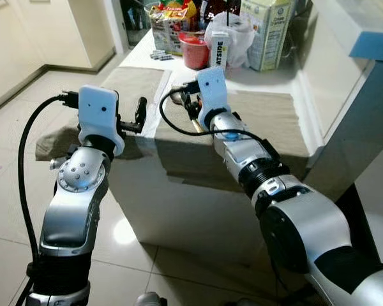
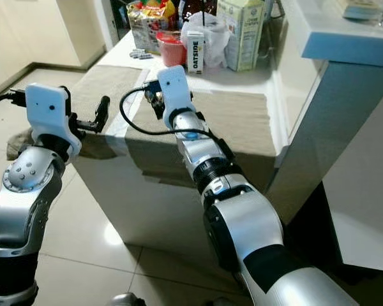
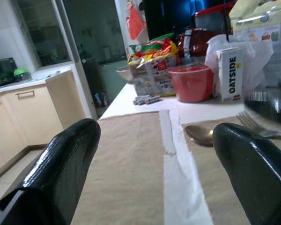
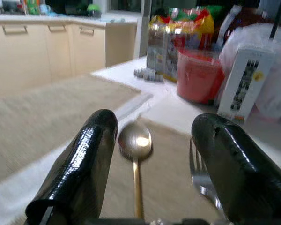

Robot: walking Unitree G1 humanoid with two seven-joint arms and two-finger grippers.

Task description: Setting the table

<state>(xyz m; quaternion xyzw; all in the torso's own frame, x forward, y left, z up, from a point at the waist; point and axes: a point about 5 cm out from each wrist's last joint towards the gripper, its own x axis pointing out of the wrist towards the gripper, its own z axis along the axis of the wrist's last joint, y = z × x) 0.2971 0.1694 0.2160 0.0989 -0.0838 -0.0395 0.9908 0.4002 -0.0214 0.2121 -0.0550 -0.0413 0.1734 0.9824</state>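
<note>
Two beige placemats lie side by side on a white table (image 1: pixel 154 210), the left placemat (image 1: pixel 131 83) and the right placemat (image 1: pixel 268 121). A spoon (image 4: pixel 135 139) with a gold handle lies at the right mat's left edge, and a fork (image 4: pixel 201 176) lies beside it. My right gripper (image 4: pixel 154 126) hovers low over the mat, open, with the spoon lying below its fingers. My left gripper (image 1: pixel 137 121) is open at the table's near edge, over the left mat, with nothing between its fingers (image 3: pixel 75 154). From there the spoon (image 3: pixel 199 134) lies ahead.
At the table's far end stand a red bowl (image 1: pixel 195 51), an Oatside carton (image 1: pixel 219 50), a white plastic bag (image 1: pixel 237 35), snack packs (image 1: pixel 169 22), a tall carton (image 1: pixel 268 32) and some batteries (image 1: pixel 161 56). A white counter (image 1: pixel 345 83) borders the right side. Tiled floor (image 1: pixel 13 127) lies to the left.
</note>
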